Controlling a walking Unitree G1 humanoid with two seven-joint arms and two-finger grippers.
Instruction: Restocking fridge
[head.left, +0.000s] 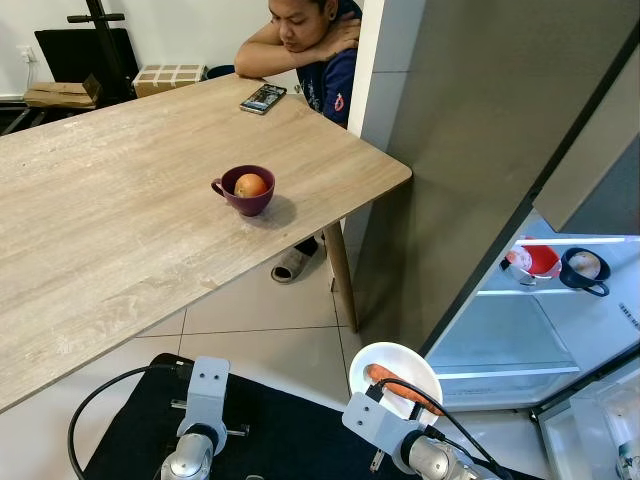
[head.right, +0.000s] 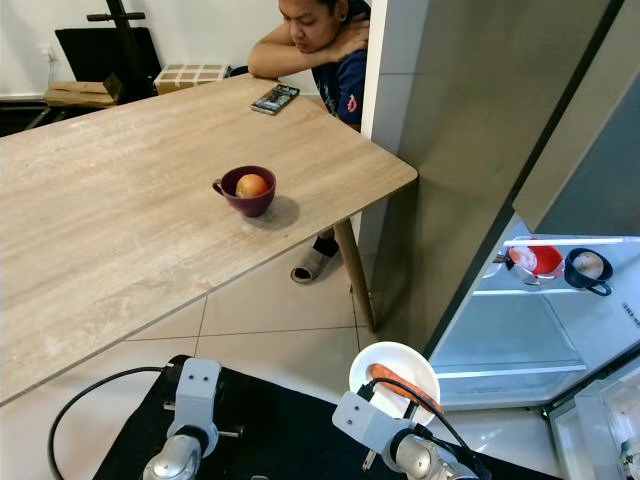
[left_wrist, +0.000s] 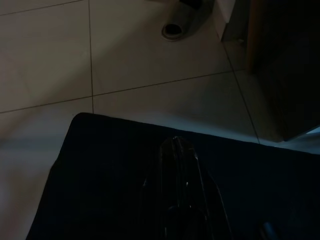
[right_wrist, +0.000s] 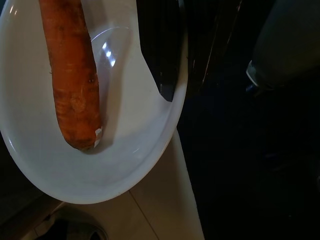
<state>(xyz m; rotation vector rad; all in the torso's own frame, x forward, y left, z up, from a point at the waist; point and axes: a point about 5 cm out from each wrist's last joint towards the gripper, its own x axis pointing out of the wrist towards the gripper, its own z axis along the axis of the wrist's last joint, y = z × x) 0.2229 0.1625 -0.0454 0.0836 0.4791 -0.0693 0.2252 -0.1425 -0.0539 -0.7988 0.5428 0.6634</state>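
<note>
While the fridge (head.left: 540, 330) stood open at the lower right of the frame, the right tool (right_wrist: 172, 55) was clamped on the rim of a white plate (head.left: 400, 362), low and right of centre. In the right wrist view one black finger (right_wrist: 157, 47) lay over the plate's inner surface, with the rim between it and the other finger. A carrot (right_wrist: 70, 75) lay lengthwise on the plate, its cut end towards the plate's middle. The plate was held above the tiled floor (head.left: 260, 320), just left of the fridge's glass shelves.

On the upper fridge shelf, at the right edge, sat a red cup (head.left: 540, 258) and a dark blue cup (head.left: 583, 270), each apparently holding a pale item; what these were could not be made out.

The left tool (left_wrist: 177, 190) hung low at the bottom left of the frame over a black mat (head.left: 270, 430). Its wrist view was dark, and it could not be told whether the fingers were wide or narrow.

The wooden counter (head.left: 120, 220) occupied the upper left. Near its right corner stood a maroon cup (head.left: 245, 190) containing an orange-coloured fruit (head.left: 250, 184). A phone (head.left: 263, 98) lay at the far edge. A person (head.left: 315, 45) sat behind it at the top centre, arms resting on the counter.
</note>
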